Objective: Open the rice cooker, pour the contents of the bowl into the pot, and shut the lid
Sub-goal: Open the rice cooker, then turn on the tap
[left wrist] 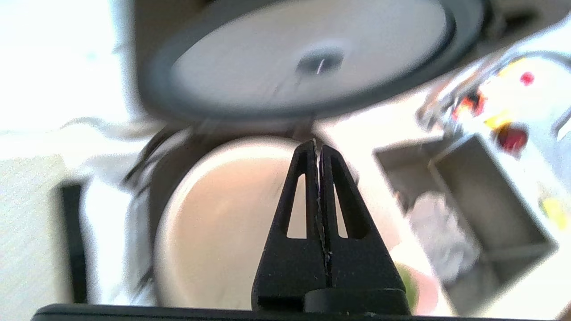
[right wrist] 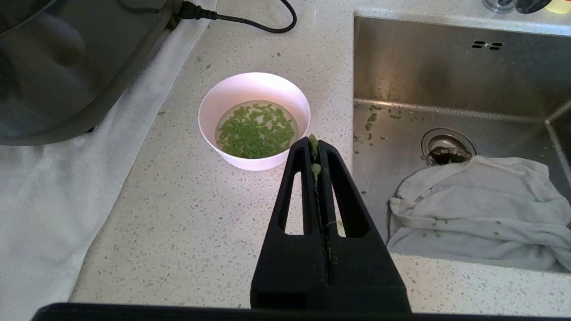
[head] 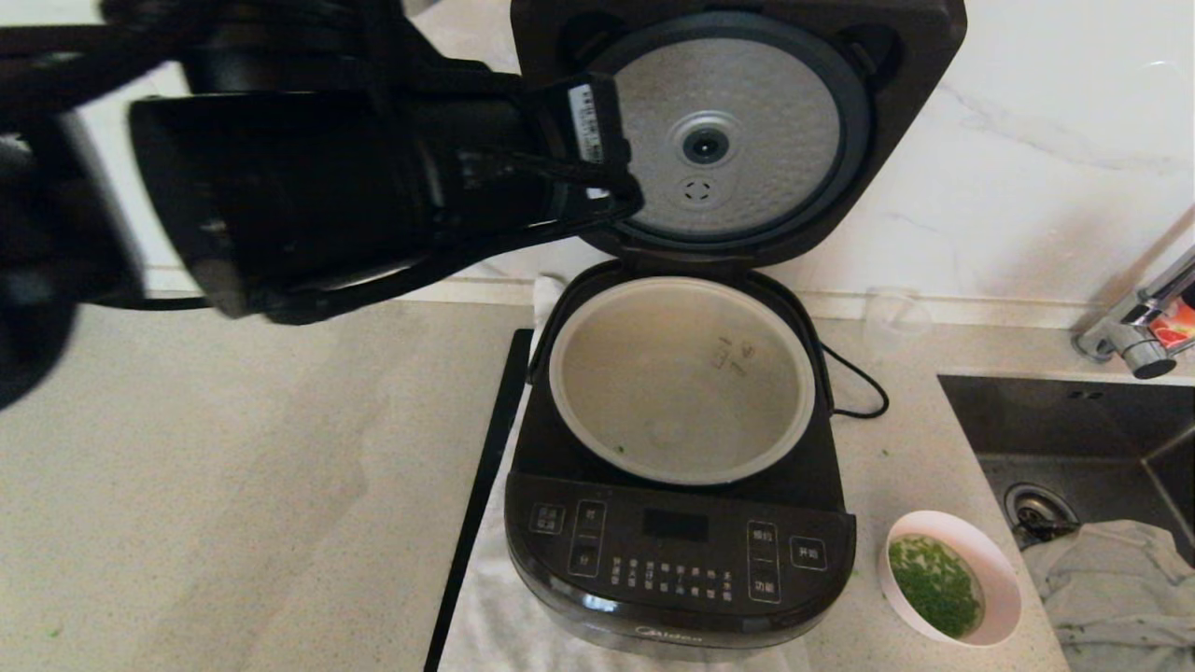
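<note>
The black rice cooker (head: 677, 560) stands open, its lid (head: 738, 131) upright with the dimpled silver disc facing me. The cream pot (head: 681, 373) holds only a few stray green specks. My left arm (head: 373, 187) hangs high, left of the lid. The left gripper (left wrist: 317, 145) is shut on nothing, above the pot (left wrist: 223, 214). The pale pink bowl (head: 950, 576) rests on the counter right of the cooker, with chopped green bits (right wrist: 254, 129) in liquid. My right gripper (right wrist: 316, 142) hovers shut just in front of the bowl (right wrist: 250, 82), green bits stuck between its fingers.
A white towel (head: 495, 597) lies under the cooker, beside a black strip (head: 485, 485). At the right is a steel sink (head: 1074, 439) with a crumpled cloth (head: 1111, 579), and a faucet (head: 1139, 327). A clear cup (head: 892, 313) and the power cord (head: 859, 383) sit right of the cooker.
</note>
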You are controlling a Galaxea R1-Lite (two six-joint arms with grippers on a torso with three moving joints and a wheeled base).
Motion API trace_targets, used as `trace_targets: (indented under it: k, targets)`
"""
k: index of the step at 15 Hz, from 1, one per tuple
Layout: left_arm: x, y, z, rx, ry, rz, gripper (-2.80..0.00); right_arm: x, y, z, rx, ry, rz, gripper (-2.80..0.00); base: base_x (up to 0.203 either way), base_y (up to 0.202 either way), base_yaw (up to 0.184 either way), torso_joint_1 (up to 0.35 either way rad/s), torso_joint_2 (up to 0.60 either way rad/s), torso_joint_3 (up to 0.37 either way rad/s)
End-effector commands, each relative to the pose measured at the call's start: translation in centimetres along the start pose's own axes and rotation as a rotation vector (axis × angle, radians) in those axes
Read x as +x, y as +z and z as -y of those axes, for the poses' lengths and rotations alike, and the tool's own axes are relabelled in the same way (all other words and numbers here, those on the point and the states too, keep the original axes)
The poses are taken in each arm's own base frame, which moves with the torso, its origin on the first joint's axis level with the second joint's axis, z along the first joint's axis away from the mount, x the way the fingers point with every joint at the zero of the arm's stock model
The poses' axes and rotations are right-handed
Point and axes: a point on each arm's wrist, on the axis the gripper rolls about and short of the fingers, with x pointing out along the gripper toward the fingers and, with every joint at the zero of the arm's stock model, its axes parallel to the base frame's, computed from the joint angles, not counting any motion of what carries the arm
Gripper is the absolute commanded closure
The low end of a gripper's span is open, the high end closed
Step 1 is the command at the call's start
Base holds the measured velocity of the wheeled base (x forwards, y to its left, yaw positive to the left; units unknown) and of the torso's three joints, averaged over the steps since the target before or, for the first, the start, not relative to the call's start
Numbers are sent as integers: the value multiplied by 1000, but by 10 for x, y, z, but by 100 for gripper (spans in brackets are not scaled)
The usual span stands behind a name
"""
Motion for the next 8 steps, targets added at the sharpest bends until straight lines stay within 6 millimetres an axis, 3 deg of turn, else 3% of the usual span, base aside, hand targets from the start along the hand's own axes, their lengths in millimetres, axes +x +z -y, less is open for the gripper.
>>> trace_targets:
  k: [1, 4, 8]
  targets:
    - [-73, 21, -14, -10, 20, 41, 0, 0, 0, 0, 0, 0, -1, 0, 0, 0, 0, 0, 0, 0]
    - [-136, 10, -44, 21, 196, 32, 0, 0, 0, 0, 0, 0, -1, 0, 0, 0, 0, 0, 0, 0]
    - [-211, -43, -92, 68, 606, -10, 0, 0, 0, 0, 0, 0, -1, 0, 0, 0, 0, 0, 0, 0]
